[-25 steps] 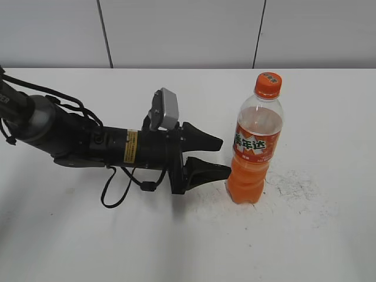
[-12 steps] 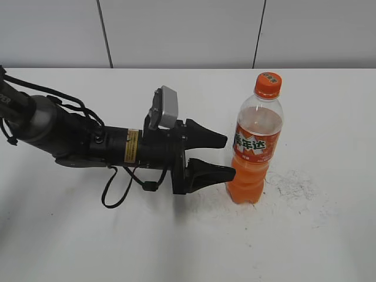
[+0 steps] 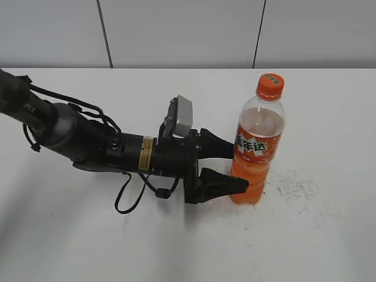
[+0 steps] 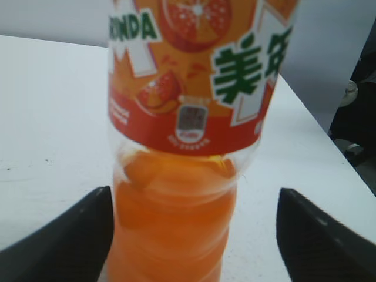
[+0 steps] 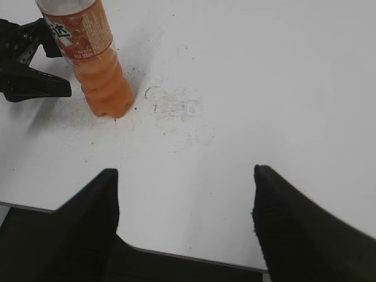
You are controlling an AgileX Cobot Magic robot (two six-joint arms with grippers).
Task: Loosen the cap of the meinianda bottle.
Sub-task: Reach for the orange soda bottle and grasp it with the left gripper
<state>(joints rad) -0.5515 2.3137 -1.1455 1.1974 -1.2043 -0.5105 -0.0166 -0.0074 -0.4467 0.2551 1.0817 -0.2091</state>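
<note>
Left claw (image 3: 226,165): spread wide, low and level above the white worktop (image 3: 329,129), one finger each side of the lower bottle body; in the left wrist view the left finger seems to touch the plastic, though blur makes that unsure.
Meinianda bottle (image 3: 255,142): upright right of centre on the worktop, orange liquid below the label, between the left claw's fingers.
Cap (image 3: 269,86): on the neck, nothing near it.
Right claw (image 5: 185,223): wide, holding nothing, well clear of the bottle.
Risk: an uneven closing could shove the bottle over; a weak hold would probably let the bottle spin when the cap is turned.
</note>
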